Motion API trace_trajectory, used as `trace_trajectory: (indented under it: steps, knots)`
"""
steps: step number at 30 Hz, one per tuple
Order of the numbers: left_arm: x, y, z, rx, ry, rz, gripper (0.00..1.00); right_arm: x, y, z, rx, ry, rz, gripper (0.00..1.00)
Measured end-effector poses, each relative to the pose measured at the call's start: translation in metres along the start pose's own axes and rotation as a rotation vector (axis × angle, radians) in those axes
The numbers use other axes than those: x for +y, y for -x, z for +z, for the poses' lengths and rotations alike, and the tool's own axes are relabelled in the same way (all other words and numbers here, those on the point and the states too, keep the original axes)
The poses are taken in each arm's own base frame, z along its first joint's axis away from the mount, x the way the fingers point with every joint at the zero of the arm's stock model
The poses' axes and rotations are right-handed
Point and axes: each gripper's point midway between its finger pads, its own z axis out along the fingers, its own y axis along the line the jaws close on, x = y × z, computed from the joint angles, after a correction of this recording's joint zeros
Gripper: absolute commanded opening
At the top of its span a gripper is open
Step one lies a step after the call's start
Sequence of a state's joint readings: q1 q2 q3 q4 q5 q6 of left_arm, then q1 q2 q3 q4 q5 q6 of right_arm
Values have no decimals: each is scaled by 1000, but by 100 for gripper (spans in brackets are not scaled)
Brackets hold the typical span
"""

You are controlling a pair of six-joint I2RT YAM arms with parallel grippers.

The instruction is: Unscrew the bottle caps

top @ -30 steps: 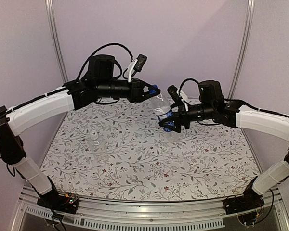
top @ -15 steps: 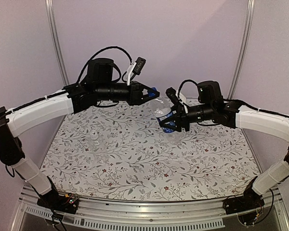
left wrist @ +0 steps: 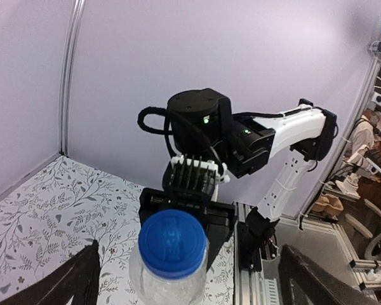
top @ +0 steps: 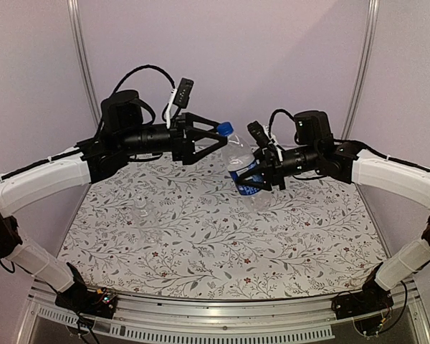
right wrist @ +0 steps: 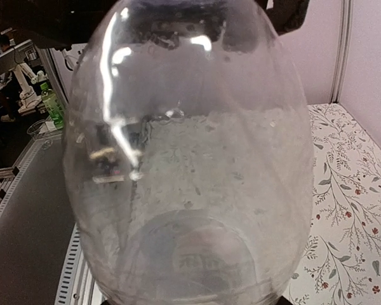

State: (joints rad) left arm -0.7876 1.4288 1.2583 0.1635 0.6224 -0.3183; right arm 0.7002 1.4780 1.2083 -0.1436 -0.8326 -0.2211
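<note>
The taller bottle [top: 241, 166], clear with a blue-and-white label, hangs tilted above the table's far middle. My right gripper [top: 261, 173] is shut on its label band; in the right wrist view the bottle [right wrist: 190, 159] fills the frame and hides the fingers. Its blue cap [top: 225, 129] sits on the neck. My left gripper [top: 212, 141] stands open just left of it, jaws wide. In the left wrist view the blue cap [left wrist: 173, 236] lies between the spread fingers [left wrist: 76, 279], untouched. The shorter clear bottle [top: 145, 215] stands upright at the left, its pale cap [top: 140, 202] faint.
A floral cloth [top: 222, 244] covers the table. Metal posts [top: 82, 64] rise at the back corners against lilac walls. An aluminium rail [top: 222, 326] runs along the near edge between the arm bases. The right arm's wrist [left wrist: 200, 130] shows behind the held bottle.
My left gripper let go of the blue cap, opened wide and drew back to the left. My right gripper closed on the labelled bottle, which now tilts a little more upright.
</note>
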Motion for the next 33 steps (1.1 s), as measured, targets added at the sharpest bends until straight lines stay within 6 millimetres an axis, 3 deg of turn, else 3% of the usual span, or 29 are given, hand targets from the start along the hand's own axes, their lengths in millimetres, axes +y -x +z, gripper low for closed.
trace_trajectory:
  steps: [10,19,25,33]
  knots:
    - [-27,25,-11,-75,-186,101,89,26,-1,2,-17,179,43,37]
    - [-24,19,10,-49,-301,87,77,36,-4,3,-19,268,77,35]
    - [-25,13,15,-45,-360,64,59,37,-8,6,-14,291,93,35]
    - [-29,11,15,-40,-405,46,43,37,-11,8,-11,306,101,34]
